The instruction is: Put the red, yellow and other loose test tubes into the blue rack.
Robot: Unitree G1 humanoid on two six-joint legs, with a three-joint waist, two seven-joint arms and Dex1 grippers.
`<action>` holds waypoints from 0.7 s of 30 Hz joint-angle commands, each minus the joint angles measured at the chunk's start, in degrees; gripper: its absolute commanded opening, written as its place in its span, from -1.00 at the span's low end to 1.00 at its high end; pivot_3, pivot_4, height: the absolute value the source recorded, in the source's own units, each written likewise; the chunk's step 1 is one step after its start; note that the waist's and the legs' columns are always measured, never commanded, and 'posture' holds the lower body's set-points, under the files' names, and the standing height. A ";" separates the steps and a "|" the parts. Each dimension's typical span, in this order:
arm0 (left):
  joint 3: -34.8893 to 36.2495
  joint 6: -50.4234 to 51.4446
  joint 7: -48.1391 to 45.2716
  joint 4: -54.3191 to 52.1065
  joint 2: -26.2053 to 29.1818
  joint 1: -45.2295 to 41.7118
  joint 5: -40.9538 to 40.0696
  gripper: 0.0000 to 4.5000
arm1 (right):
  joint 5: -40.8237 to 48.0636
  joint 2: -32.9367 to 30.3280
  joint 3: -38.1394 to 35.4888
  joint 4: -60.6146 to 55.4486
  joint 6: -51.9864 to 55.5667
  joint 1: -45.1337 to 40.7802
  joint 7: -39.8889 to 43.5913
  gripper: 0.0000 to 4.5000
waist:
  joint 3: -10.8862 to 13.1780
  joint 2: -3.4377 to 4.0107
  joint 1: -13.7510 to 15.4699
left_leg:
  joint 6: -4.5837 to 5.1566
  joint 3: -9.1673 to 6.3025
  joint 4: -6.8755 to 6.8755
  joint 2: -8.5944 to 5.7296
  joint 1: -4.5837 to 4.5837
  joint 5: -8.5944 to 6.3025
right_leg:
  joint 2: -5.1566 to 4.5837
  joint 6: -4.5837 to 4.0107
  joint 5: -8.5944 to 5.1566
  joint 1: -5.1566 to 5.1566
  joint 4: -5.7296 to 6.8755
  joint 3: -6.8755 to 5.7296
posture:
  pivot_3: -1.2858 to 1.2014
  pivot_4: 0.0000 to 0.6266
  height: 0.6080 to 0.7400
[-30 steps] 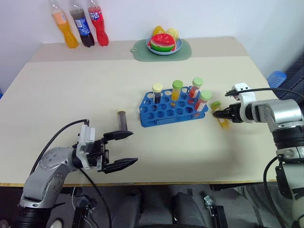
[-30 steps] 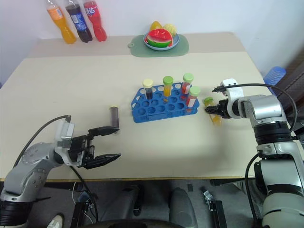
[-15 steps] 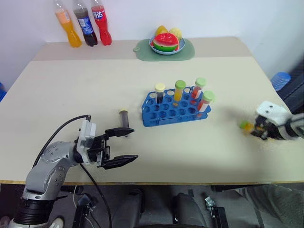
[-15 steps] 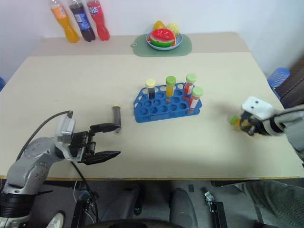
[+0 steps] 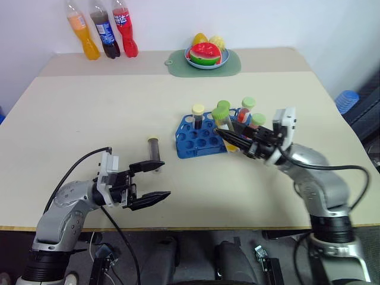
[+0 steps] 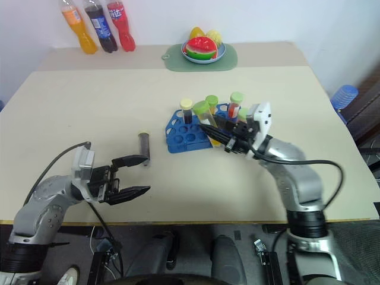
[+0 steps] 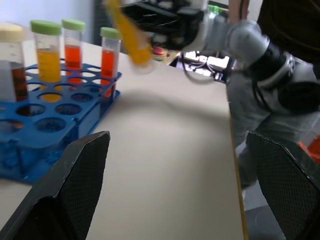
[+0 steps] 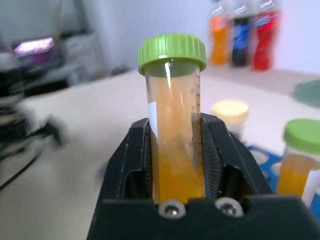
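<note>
The blue rack (image 5: 199, 141) stands mid-table with several capped tubes upright in it. My right gripper (image 5: 233, 137) is shut on a green-capped test tube of yellow liquid (image 5: 224, 120) and holds it tilted over the rack's right front part; in the right wrist view the same yellow tube (image 8: 174, 130) sits between the two pads (image 8: 138, 155). A loose tube of dark liquid (image 5: 154, 147) lies on the table left of the rack. My left gripper (image 5: 164, 179) hovers open just in front of that tube, holding nothing. The left wrist view shows the rack (image 7: 30, 131) and the yellow tube (image 7: 129, 36).
Three soda bottles (image 5: 107, 34) stand at the table's back left. A plate of fruit (image 5: 206, 54) on a green mat sits at the back centre. A blue object (image 5: 346, 98) lies beyond the table's right edge.
My right gripper lifted the yellow tube off the table right of the rack, swung outward, then came back left over the rack. The left gripper stayed put. The camera barely shifted.
</note>
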 commanded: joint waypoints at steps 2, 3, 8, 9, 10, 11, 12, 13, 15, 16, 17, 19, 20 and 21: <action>2.35 -1.17 1.14 -0.77 -0.46 1.48 -0.73 1.00 | -8.38 5.95 1.37 9.61 -15.49 -2.32 -5.34 -0.53 | 0.00 0.02 -0.47 | -0.03 0.02 -0.01 0.01 0.03 0.02 | 0.03 0.00 0.02 -0.01 0.01 0.02 | 0.03 -0.52 1.00; 2.53 -1.22 1.41 -0.87 -0.57 1.69 -0.75 1.00 | -10.30 7.01 1.65 12.54 -18.59 -3.07 -6.56 -0.53 | 0.00 0.02 -0.55 | -0.03 0.03 -0.03 0.01 0.05 0.02 | 0.03 0.00 0.02 -0.02 0.05 0.03 | 0.03 -0.52 1.00; 3.22 -1.29 2.90 -1.49 -0.86 1.87 -1.31 1.00 | -15.39 9.97 1.24 24.98 -29.10 -6.16 -11.41 -0.53 | 0.00 0.04 -0.75 | -0.14 0.06 -0.10 0.09 0.12 0.09 | 0.12 -0.07 0.06 -0.09 0.13 0.07 | 0.03 -0.52 1.00; 3.33 -1.24 3.13 -1.62 -0.92 1.89 -1.36 1.00 | -16.42 10.32 1.31 27.39 -31.43 -6.70 -12.24 -0.53 | 0.00 0.04 -0.76 | -0.14 0.06 -0.10 0.09 0.13 0.09 | 0.13 -0.07 0.06 -0.08 0.13 0.07 | 0.03 -0.52 1.00; 3.40 -1.18 3.32 -1.79 -0.99 1.93 -1.35 1.00 | -17.25 10.68 1.26 29.54 -33.51 -7.27 -13.18 -0.53 | 0.00 0.04 -0.76 | -0.14 0.07 -0.10 0.09 0.15 0.09 | 0.13 -0.07 0.06 -0.06 0.13 0.07 | 0.03 -0.52 1.00; 3.46 -1.14 3.39 -1.87 -1.02 1.95 -1.35 1.00 | -17.77 10.92 1.24 31.03 -35.02 -7.71 -13.77 -0.53 | -0.01 0.03 -0.69 | -0.14 0.09 -0.10 0.09 0.19 0.09 | 0.13 -0.07 0.06 -0.01 0.13 0.08 | 0.03 -0.52 1.00; 3.50 -1.11 3.48 -1.94 -1.04 1.97 -1.36 1.00 | -18.05 11.09 1.24 32.22 -36.13 -8.09 -14.10 -0.53 | -0.01 0.03 -0.62 | -0.14 0.10 -0.09 0.09 0.26 0.09 | 0.13 -0.07 0.06 0.06 0.13 0.09 | 0.03 -0.52 1.00; 3.57 -1.08 3.64 -2.04 -1.07 2.07 -1.40 1.00 | -18.58 11.32 1.39 33.69 -37.60 -8.36 -14.47 -0.53 | -0.01 0.03 -0.59 | -0.14 0.10 -0.09 0.09 0.30 0.09 | 0.12 -0.07 0.06 0.10 0.12 0.09 | 0.03 -0.52 1.00; 3.76 -1.08 3.99 -2.02 -1.22 2.27 -1.53 1.00 | -18.34 12.34 1.23 36.15 -39.68 -8.73 -15.05 -0.53 | -0.01 0.03 -0.68 | -0.14 0.10 -0.08 0.08 0.33 0.08 | 0.12 -0.08 0.07 0.10 0.13 0.10 | 0.03 -0.52 1.00; 3.80 -1.08 4.09 -1.99 -1.25 2.32 -1.58 1.00 | -18.21 12.65 1.18 37.01 -40.44 -8.89 -15.17 -0.53 | -0.02 0.03 -0.73 | -0.14 0.11 -0.09 0.09 0.37 0.08 | 0.13 -0.09 0.08 0.12 0.13 0.11 | 0.03 -0.52 1.00; 3.75 -1.14 4.24 -1.87 -1.35 2.32 -1.52 1.00 | -18.96 12.78 1.39 38.12 -41.85 -8.97 -15.80 -0.53 | -0.02 0.03 -0.77 | -0.14 0.11 -0.09 0.10 0.38 0.09 | 0.13 -0.10 0.08 0.12 0.16 0.11 | 0.03 -0.52 1.00; 3.73 -1.06 4.61 -1.61 -1.64 2.38 -1.59 1.00 | -19.18 13.51 1.63 39.58 -44.08 -8.58 -16.16 -0.53 | -0.03 0.04 -0.80 | -0.14 0.11 -0.09 0.12 0.41 0.09 | 0.15 -0.12 0.09 0.12 0.17 0.12 | 0.03 -0.52 1.00; 3.71 -0.97 4.87 -1.41 -1.80 2.38 -1.57 1.00 | -18.41 13.83 1.80 39.71 -45.02 -7.87 -15.03 -0.53 | -0.04 0.04 -0.81 | -0.14 0.11 -0.09 0.12 0.41 0.09 | 0.15 -0.12 0.10 0.12 0.17 0.12 | 0.03 -0.52 1.00; 3.77 -0.88 5.00 -1.35 -1.86 2.47 -1.61 1.00 | -17.75 14.07 1.93 39.65 -45.61 -7.33 -14.14 -0.53 | -0.04 0.04 -0.81 | -0.14 0.11 -0.10 0.13 0.42 0.09 | 0.16 -0.12 0.10 0.12 0.17 0.12 | 0.03 -0.52 1.00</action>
